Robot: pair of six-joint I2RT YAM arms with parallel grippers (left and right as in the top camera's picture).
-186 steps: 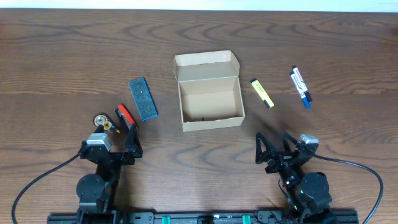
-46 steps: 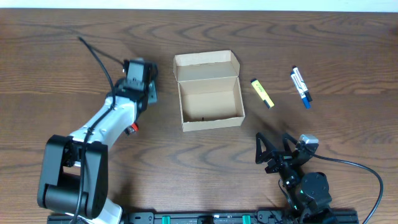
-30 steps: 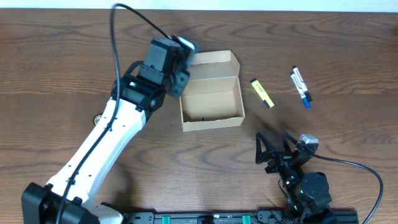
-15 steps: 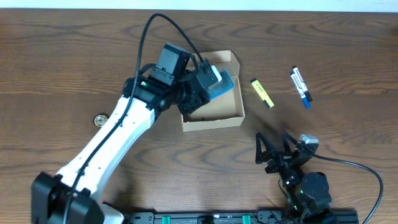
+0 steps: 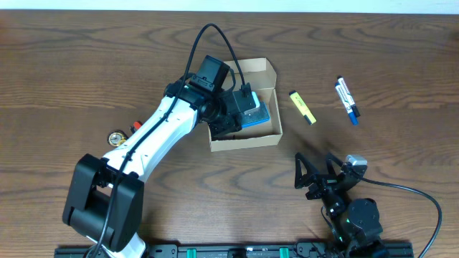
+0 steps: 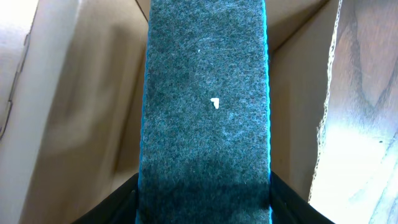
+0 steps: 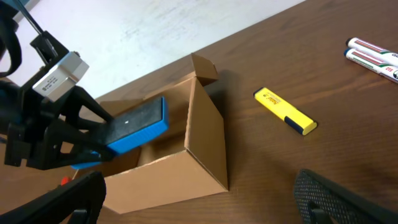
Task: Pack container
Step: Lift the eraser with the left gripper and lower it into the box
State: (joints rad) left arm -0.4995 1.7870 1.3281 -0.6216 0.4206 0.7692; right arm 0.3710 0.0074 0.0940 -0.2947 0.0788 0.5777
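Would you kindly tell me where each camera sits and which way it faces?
Overhead: above the table, facing straight down on the box; both arms show.
Left wrist: on the left arm, facing along the eraser held over the box; left gripper shows at bottom.
Right wrist: low at the near side, facing box and highlighter; open right gripper frames the bottom.
Shared: overhead and right wrist show box, eraser, highlighter.
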